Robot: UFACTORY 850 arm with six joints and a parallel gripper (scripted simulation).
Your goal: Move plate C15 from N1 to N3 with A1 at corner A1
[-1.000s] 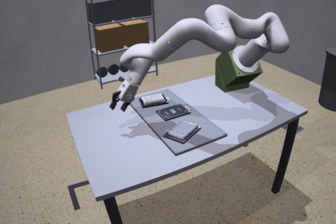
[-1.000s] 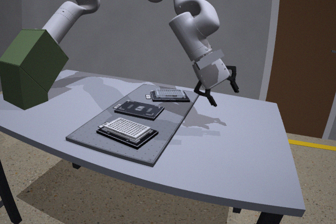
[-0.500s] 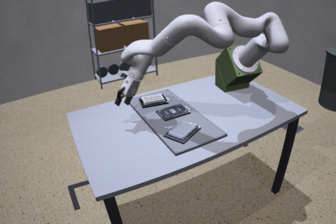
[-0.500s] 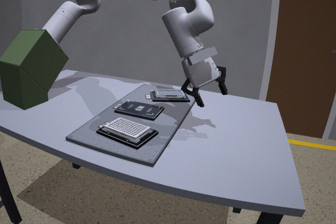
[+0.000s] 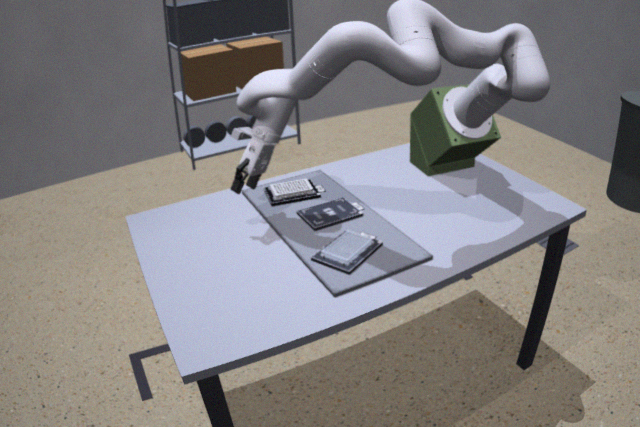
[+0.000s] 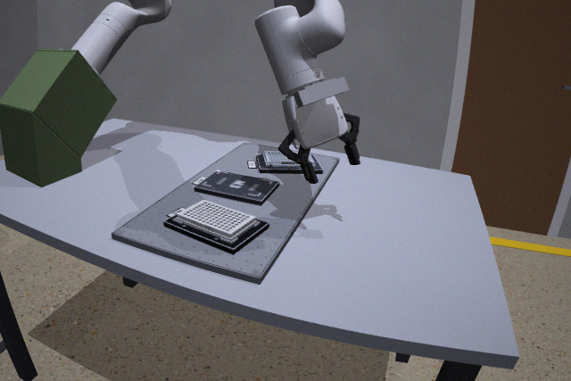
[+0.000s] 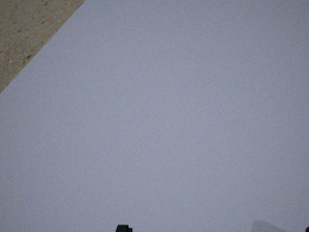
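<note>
I see a white well plate (image 6: 215, 219) on its nest, farthest from the gripper (image 6: 333, 169). Next toward the gripper is an empty black nest (image 6: 236, 186). A second plate (image 6: 282, 159) sits nested just beside the gripper. The labels are too small, so I can't tell which plate is C15. The gripper hangs above the table (image 6: 405, 238), off the grey deck (image 6: 152, 227) edge, fingers fully apart, holding nothing.

Matt grey table (image 5: 217, 277); smooth white arm (image 5: 361, 55) (plastic-looking).
</note>
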